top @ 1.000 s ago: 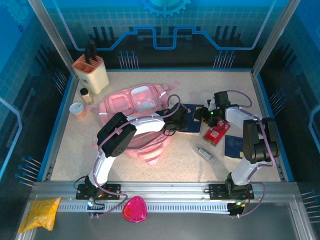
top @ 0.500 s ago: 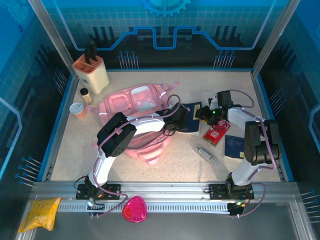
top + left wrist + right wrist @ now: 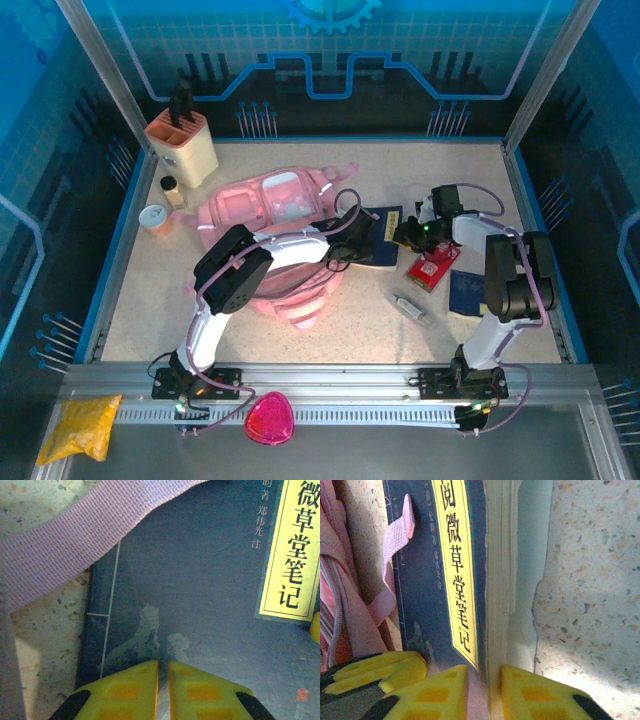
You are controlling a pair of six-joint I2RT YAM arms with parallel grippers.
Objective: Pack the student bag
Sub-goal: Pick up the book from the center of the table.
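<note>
The student bag (image 3: 265, 215), large, soft and pink, lies left of the table's centre. One of its pink straps (image 3: 65, 540) crosses a corner of a dark blue book (image 3: 386, 246) with a yellow title label, which lies just right of the bag. My left gripper (image 3: 163, 662) is shut, its yellow tips resting on the book's cover (image 3: 200, 580) with nothing between them. My right gripper (image 3: 485, 672) is closing on the book's right edge, cover (image 3: 420, 570) and pages between its jaws. From above, both grippers (image 3: 355, 238) (image 3: 406, 234) meet at the book.
A red packet (image 3: 432, 268), a second dark blue book (image 3: 467, 292) and a small clear item (image 3: 410, 307) lie to the right. A knife block (image 3: 182, 145), small bottle (image 3: 170, 188) and cup (image 3: 155, 218) stand back left. A magenta pouch (image 3: 268, 418) and yellow bag (image 3: 78, 425) sit off the table's front.
My right gripper has been closing from open onto the book's right edge, shifting slightly. The left arm and the bag have stayed put.
</note>
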